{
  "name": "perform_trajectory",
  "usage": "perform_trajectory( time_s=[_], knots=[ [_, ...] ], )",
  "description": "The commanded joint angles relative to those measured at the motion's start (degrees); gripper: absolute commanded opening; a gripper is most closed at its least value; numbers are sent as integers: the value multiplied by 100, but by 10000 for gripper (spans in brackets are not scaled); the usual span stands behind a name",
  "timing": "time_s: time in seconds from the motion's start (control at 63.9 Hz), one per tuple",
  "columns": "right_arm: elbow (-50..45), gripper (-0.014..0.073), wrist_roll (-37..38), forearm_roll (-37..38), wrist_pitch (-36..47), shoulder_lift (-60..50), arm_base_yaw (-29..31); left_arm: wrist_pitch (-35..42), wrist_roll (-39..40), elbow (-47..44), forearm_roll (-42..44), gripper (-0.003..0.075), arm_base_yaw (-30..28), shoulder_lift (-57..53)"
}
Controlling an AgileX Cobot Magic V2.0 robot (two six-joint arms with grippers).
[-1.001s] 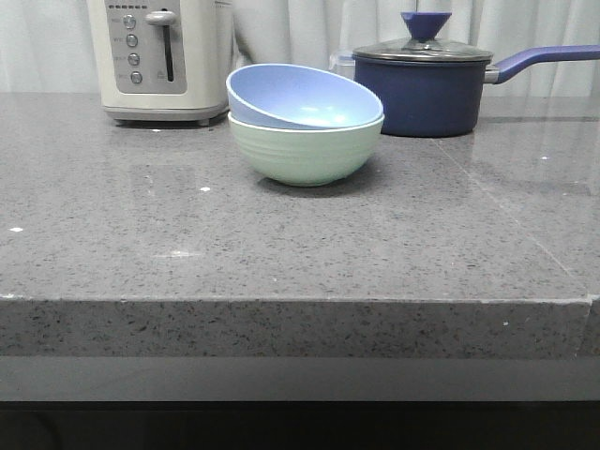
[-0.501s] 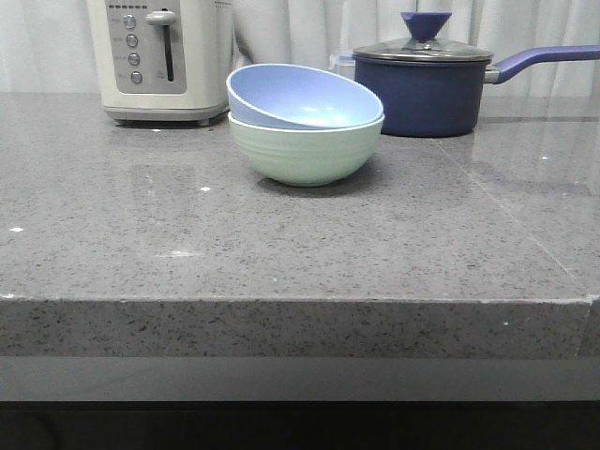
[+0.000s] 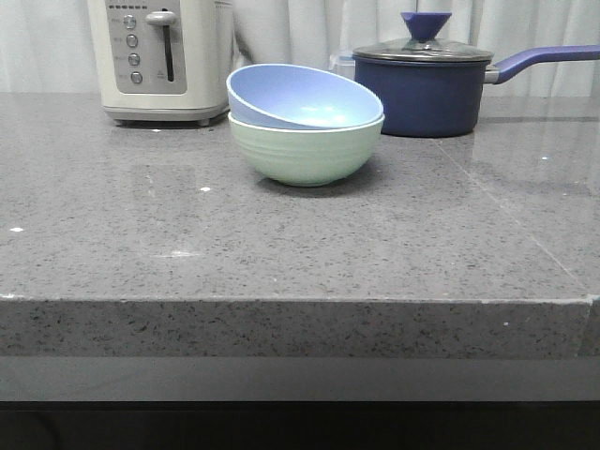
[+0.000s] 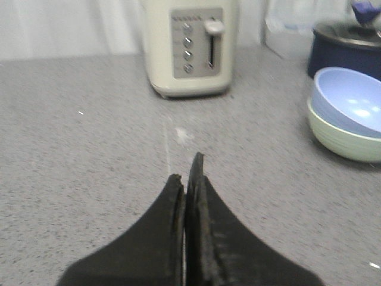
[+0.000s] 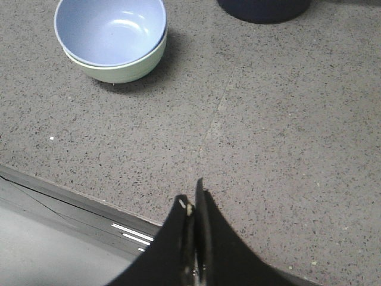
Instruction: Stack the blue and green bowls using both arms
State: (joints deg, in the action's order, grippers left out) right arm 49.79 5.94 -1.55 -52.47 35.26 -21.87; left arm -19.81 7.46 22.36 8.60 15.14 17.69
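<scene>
The left claw (image 4: 186, 173) has its two black fingers pressed tight together, with nothing between them. It hangs over the grey counter (image 4: 89, 149), well apart from the bowls. Its own camera shows the cream toaster (image 4: 190, 44) behind it.

The toaster (image 3: 161, 58) stands at the back left of the counter (image 3: 281, 244) in the front view. To the right of the toaster sits the green bowl (image 3: 306, 150). The blue bowl (image 3: 300, 96) rests inside the green one, tipped a bit, its left side higher. Right of the bowls is a dark blue saucepan (image 3: 427, 89) with a glass lid.

The right claw (image 5: 193, 205) is squeezed together too and holds nothing, near the counter's front edge. The front view shows no claws at all. The right wrist view looks down into the blue bowl (image 5: 110, 30) sitting in the green bowl (image 5: 122, 70).
</scene>
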Motion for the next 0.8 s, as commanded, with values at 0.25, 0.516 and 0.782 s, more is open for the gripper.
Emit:
perform_trajectory(
  time_s=[0.25, 0.516, 0.782],
  knots=[
    [128, -54, -3, 67, 388, -3, 24, 1837, -36, -1835, -787, -20, -887, -1591],
    [128, -54, -3, 67, 379, 3, 24, 2267, -36, -2292, -775, -20, -1085, -1913],
    [128, -54, -3, 67, 386, 3, 24, 2280, -36, -2292, -775, -20, -1370, -1913]
  ],
)
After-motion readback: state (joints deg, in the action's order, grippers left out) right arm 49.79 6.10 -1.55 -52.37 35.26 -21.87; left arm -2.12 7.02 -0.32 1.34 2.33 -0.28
